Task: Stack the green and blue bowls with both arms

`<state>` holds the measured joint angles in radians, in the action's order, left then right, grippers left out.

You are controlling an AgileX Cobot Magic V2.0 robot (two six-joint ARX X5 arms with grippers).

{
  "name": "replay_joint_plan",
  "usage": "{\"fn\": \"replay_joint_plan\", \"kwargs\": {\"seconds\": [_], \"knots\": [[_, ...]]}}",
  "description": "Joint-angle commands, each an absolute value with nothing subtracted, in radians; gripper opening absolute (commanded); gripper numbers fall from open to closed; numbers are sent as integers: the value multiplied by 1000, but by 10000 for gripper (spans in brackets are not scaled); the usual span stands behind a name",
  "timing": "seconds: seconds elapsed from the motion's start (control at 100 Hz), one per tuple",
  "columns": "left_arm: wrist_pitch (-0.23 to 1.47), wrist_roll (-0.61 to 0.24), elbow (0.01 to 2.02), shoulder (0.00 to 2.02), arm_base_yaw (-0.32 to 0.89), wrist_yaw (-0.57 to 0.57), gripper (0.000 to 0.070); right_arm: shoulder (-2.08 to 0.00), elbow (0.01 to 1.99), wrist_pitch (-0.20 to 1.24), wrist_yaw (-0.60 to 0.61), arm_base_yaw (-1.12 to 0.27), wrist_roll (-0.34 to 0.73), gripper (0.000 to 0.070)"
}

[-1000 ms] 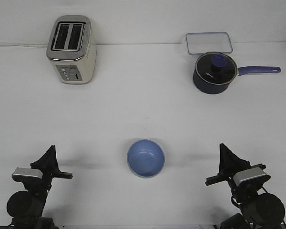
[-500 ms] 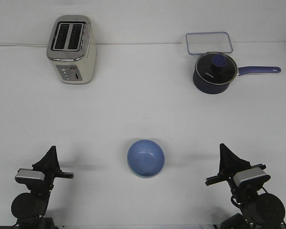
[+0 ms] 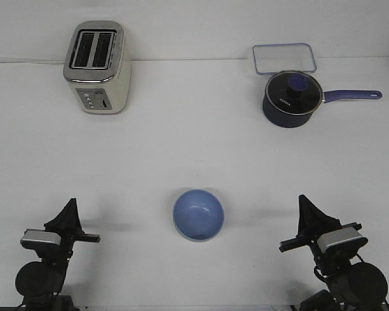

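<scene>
The light blue bowl [image 3: 198,214] sits upright on the white table near the front middle. A thin pale edge shows along its lower rim. No separate green bowl is in view. My left gripper [image 3: 70,206] is low at the front left, well to the left of the bowl. Its pointed fingers stand together and hold nothing. My right gripper [image 3: 305,202] is low at the front right, well to the right of the bowl. Its fingers are also together and empty.
A cream and chrome toaster [image 3: 96,67] stands at the back left. A dark navy saucepan [image 3: 291,98] with a glass lid stands at the back right, handle pointing right. A clear flat container [image 3: 283,58] lies behind it.
My left arm sank and drew back slightly a second ago, then held still. The right arm and the bowl have not moved.
</scene>
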<state>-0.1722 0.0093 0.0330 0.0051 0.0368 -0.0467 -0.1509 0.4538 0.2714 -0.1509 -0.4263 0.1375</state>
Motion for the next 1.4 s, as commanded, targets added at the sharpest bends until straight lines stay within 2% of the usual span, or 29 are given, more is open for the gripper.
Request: {"fn": "replay_joint_plan", "kwargs": {"seconds": [0.0, 0.09, 0.3, 0.43, 0.5, 0.64, 0.83, 0.93, 1.39], "knots": [[-182, 8, 14, 5, 37, -46, 15, -151, 460, 262, -151, -432, 133, 0], [-182, 8, 14, 5, 37, -46, 15, -151, 460, 262, -151, -432, 132, 0], [-182, 8, 14, 5, 37, -46, 15, -149, 456, 262, -158, -416, 45, 0], [-182, 8, 14, 5, 37, -46, 15, -109, 384, 191, -184, -308, -53, 0], [-182, 8, 14, 5, 37, -46, 15, -75, 312, 134, -146, -220, -85, 0], [-182, 8, 14, 5, 37, -46, 15, -6, 179, 84, 6, -73, -137, 0], [-182, 8, 14, 5, 37, -46, 15, -1, 54, 37, 10, -30, -236, 0], [-181, 8, 14, 5, 37, -46, 15, -1, 14, -5, 3, -26, -240, 0], [-181, 8, 14, 5, 37, -46, 15, -1, 13, -15, 3, -26, -239, 0]]}}
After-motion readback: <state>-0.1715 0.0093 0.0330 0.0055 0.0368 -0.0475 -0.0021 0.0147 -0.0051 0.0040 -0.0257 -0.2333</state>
